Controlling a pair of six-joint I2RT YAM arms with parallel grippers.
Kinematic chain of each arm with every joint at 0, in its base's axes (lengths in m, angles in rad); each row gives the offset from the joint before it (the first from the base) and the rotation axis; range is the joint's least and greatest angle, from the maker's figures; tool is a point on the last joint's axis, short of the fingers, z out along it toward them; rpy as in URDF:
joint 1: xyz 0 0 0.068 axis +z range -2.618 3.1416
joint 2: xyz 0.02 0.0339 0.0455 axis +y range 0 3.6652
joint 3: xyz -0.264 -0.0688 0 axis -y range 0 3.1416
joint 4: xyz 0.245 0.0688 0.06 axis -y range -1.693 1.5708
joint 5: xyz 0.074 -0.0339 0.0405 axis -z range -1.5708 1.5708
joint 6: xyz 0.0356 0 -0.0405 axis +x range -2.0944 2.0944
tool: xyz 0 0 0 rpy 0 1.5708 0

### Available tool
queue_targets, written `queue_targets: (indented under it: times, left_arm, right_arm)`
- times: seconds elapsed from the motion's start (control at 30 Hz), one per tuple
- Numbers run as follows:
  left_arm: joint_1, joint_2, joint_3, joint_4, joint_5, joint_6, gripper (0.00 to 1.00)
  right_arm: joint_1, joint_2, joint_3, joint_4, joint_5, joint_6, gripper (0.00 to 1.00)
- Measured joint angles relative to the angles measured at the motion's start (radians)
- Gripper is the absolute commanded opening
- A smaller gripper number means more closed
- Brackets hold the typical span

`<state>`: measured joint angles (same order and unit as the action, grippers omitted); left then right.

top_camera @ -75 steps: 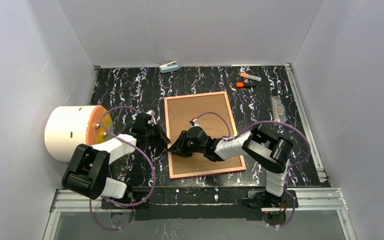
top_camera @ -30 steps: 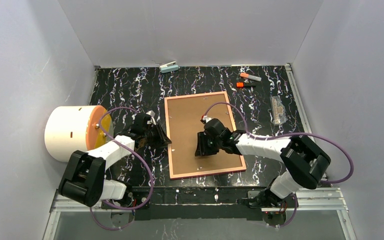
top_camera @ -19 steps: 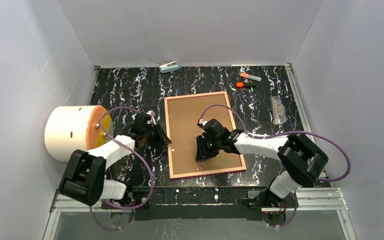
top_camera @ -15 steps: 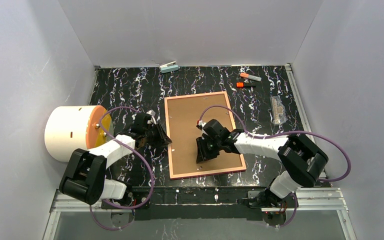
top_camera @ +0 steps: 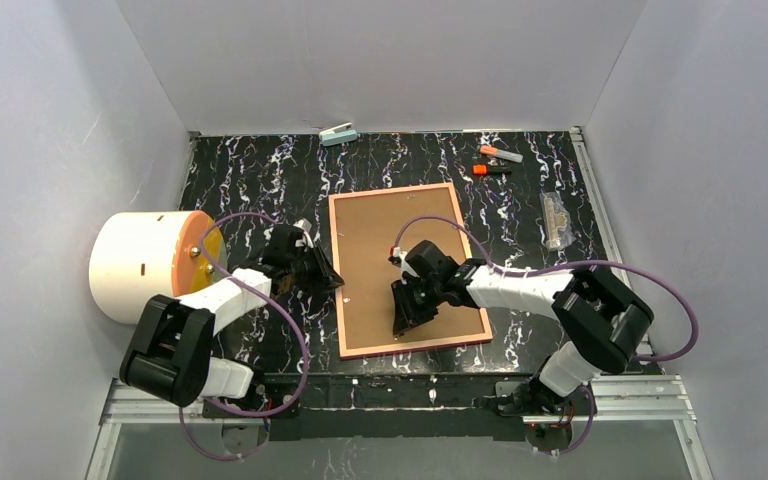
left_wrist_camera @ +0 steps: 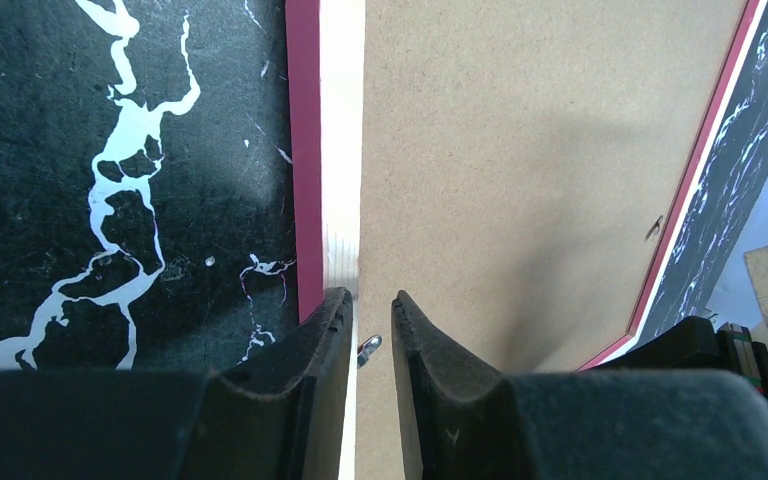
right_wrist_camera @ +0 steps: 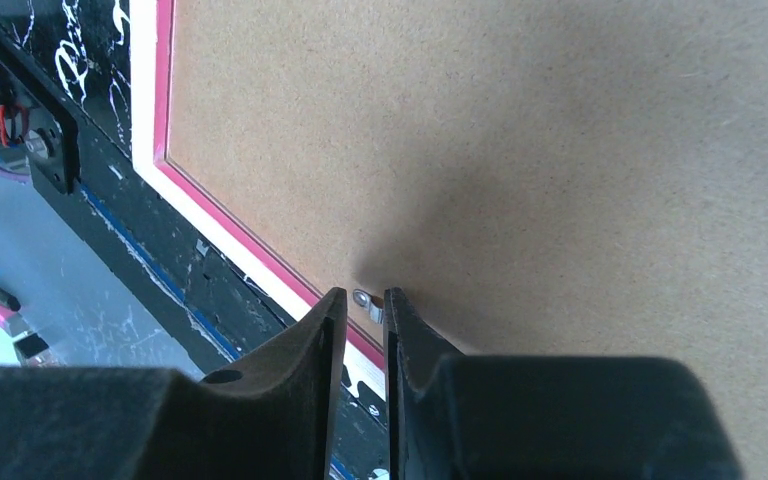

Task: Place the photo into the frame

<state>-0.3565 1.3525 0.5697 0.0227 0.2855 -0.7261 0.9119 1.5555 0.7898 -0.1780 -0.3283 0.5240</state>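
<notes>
The frame (top_camera: pixel 390 190) lies face down in the middle of the table, showing a pink rim and pale back. A brown backing board (top_camera: pixel 390 240) fills it. The photo is hidden. My left gripper (top_camera: pixel 332 282) rests at the frame's left edge (left_wrist_camera: pixel 340 150), jaws a narrow gap apart (left_wrist_camera: pixel 371 300) with a small metal tab (left_wrist_camera: pixel 368 347) between them, not pinched. My right gripper (top_camera: pixel 403 322) hovers over the board's near part (right_wrist_camera: pixel 510 130). Its jaws are narrowly open (right_wrist_camera: pixel 365 296), and a metal tab (right_wrist_camera: pixel 372 308) by the near rim (right_wrist_camera: pixel 210 225) sits at their tips.
A white cylinder with an orange face (top_camera: pixel 145 262) lies at the left beside the left arm. A teal stapler (top_camera: pixel 339 134) sits at the back edge. Orange markers (top_camera: pixel 500 154) and a clear packet (top_camera: pixel 557 220) lie at the back right.
My right gripper has slid along the board toward its near edge and its jaws have narrowed. The left gripper has stayed at the frame's left edge, jaws barely wider.
</notes>
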Motion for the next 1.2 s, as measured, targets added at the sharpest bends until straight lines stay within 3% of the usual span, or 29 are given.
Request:
queue_targets:
  times: [0.37, 0.9, 1.07, 1.2]
  left_arm:
    - [0.000, 0.002, 0.002, 0.000, 0.000, 0.000, 0.20]
    - [0.000, 0.014, 0.003, 0.022, 0.002, -0.004, 0.20]
    - [0.000, 0.015, 0.003, 0.022, 0.002, -0.004, 0.20]
    - [0.000, 0.016, 0.004, 0.022, 0.002, -0.003, 0.21]
  right_arm:
    - [0.000, 0.016, 0.000, 0.000, -0.041, -0.019, 0.28]
    - [-0.003, 0.029, 0.000, -0.013, -0.069, -0.038, 0.07]
    - [-0.007, 0.035, 0.000, -0.009, -0.077, -0.036, 0.06]
    - [-0.007, 0.035, 0.000, -0.008, -0.078, -0.031, 0.12]
